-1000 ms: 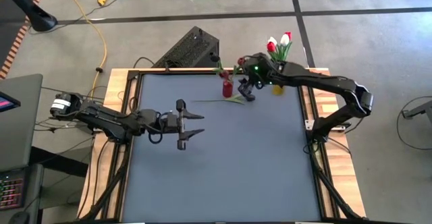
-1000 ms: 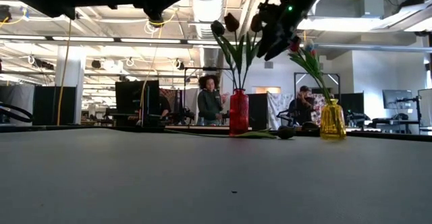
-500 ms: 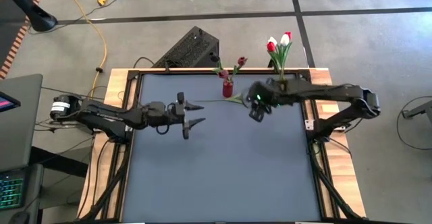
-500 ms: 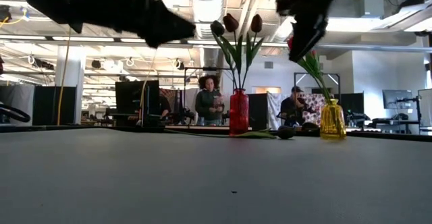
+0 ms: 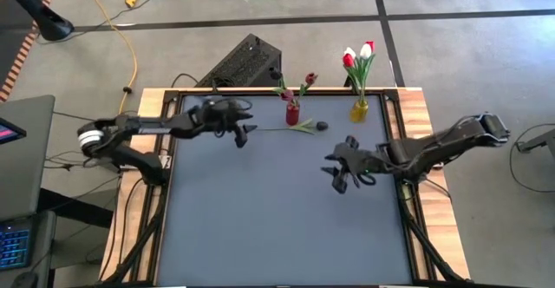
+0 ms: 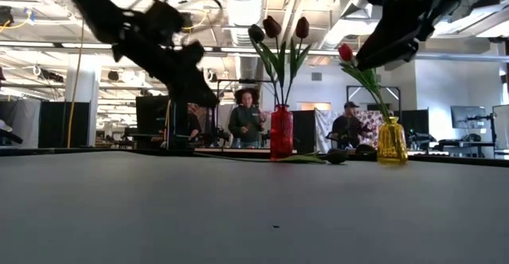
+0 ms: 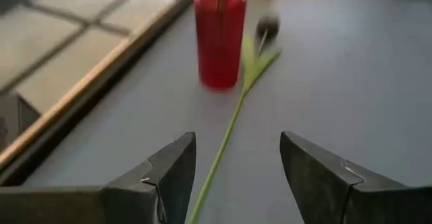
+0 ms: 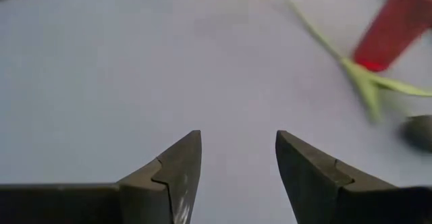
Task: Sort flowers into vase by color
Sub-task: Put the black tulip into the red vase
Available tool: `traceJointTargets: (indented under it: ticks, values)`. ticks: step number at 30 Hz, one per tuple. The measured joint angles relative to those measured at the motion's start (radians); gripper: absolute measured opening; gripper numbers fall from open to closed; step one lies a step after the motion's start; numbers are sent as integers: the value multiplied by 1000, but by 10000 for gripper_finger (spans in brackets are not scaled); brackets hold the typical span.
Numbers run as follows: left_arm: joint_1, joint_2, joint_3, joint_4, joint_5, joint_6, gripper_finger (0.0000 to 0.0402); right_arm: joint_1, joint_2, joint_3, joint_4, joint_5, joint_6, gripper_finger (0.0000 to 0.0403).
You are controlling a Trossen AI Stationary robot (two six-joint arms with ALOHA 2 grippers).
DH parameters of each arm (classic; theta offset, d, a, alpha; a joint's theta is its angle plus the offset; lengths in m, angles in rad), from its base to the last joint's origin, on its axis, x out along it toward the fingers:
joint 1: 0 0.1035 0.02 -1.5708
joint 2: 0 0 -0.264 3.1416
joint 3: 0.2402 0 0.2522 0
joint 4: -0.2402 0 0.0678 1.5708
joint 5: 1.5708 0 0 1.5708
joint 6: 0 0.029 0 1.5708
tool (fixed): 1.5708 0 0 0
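Note:
A dark-headed tulip lies flat on the table (image 5: 260,201) near the far edge, its stem (image 5: 277,129) pointing left and its head (image 5: 322,126) right. It also shows in the left wrist view (image 7: 223,140). A red vase (image 5: 292,113) behind it holds maroon tulips. A yellow vase (image 5: 358,110) holds red and white tulips. My left gripper (image 5: 244,132) is open, just left of the stem's free end, which lies ahead of its fingers (image 7: 236,177). My right gripper (image 5: 341,171) is open and empty over the table's middle right, its fingers (image 8: 236,170) facing the table's left side.
A dark box (image 5: 247,62) stands on the floor behind the table's far edge. People sit in the room beyond the table (image 6: 245,121). The near half of the table lies between and in front of the arms.
My left gripper has gone toward the far edge, to the stem end of the lying tulip, staying open. My right gripper has drawn back from beside the vases toward the near and right side, open and empty. The tulip and vases have stayed put.

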Motion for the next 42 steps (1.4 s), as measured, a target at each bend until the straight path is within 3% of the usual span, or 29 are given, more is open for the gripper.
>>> traceJointTargets:
  ticks: [6,14,27,31,40,42]
  values:
    - [20,183,138,-153,14,165,204,114,36,-36,118,0,100,216]
    - [33,380,305,-360,-37,281,204,255,133,-36,267,34,93,216]
    - [66,415,332,-532,-41,273,197,353,225,-36,301,110,88,216]
    - [66,415,332,-570,-41,256,158,376,227,-36,307,110,88,216]
    - [64,409,326,-541,-46,201,17,404,224,-36,339,153,88,216]
    - [65,400,325,-534,-33,194,7,404,224,-36,350,154,88,216]
